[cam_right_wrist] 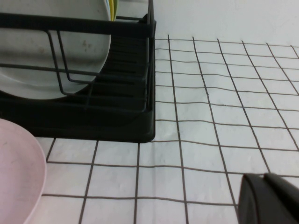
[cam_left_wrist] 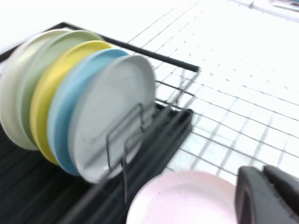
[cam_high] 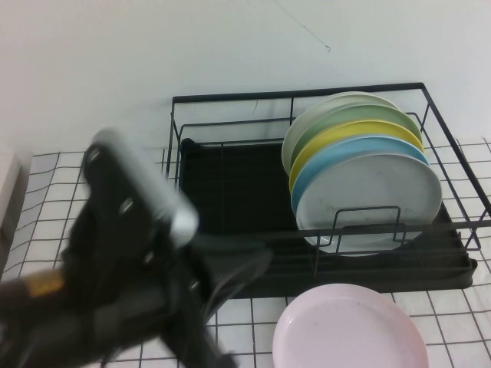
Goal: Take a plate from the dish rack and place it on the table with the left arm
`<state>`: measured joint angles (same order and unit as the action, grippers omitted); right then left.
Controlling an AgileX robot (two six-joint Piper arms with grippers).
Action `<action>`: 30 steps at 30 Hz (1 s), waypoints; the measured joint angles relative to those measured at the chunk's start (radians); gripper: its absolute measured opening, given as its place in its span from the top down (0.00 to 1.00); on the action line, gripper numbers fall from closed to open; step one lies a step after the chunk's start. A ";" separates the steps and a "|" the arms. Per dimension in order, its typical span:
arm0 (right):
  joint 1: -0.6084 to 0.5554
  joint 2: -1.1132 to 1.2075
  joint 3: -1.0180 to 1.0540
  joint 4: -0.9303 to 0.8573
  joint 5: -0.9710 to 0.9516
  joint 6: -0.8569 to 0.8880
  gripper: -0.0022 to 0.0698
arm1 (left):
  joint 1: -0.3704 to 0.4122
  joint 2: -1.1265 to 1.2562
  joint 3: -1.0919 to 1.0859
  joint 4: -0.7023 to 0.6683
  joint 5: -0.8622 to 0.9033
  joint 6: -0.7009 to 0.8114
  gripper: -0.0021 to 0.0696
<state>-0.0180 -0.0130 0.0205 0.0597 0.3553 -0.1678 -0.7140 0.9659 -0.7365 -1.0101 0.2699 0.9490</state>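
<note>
The pale pink plate (cam_high: 349, 330) lies flat on the gridded table (cam_high: 46, 199), just in front of the black dish rack (cam_high: 230, 192). My left arm (cam_high: 138, 253) is a blurred black mass over the table's front left. In the left wrist view my left gripper (cam_left_wrist: 261, 171) is shut and holds nothing. It hovers beside the pink plate (cam_left_wrist: 182, 198) and is not touching it. In the right wrist view my right gripper (cam_right_wrist: 264, 176) is shut and empty, low over the table (cam_right_wrist: 210, 116). It is off to the side of the plate (cam_right_wrist: 18, 172) and the rack (cam_right_wrist: 117, 116).
Several plates stand upright at the rack's right end: a light grey one (cam_high: 372, 199) in front, then blue (cam_high: 337, 157), yellow (cam_high: 345, 132) and pale green (cam_high: 360, 115). The rack's left half holds only the ribbed tray. A pale wall rises behind it.
</note>
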 joint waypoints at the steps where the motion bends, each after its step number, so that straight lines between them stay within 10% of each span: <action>1: 0.000 0.000 0.000 0.000 0.000 0.000 0.97 | -0.002 -0.039 0.029 -0.002 -0.007 0.000 0.97; 30: 0.000 0.000 0.000 0.000 0.000 0.000 0.97 | -0.005 -0.441 0.323 0.089 0.078 0.012 0.97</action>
<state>-0.0180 -0.0130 0.0205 0.0597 0.3553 -0.1678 -0.7189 0.5253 -0.4135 -0.9207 0.3476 0.9613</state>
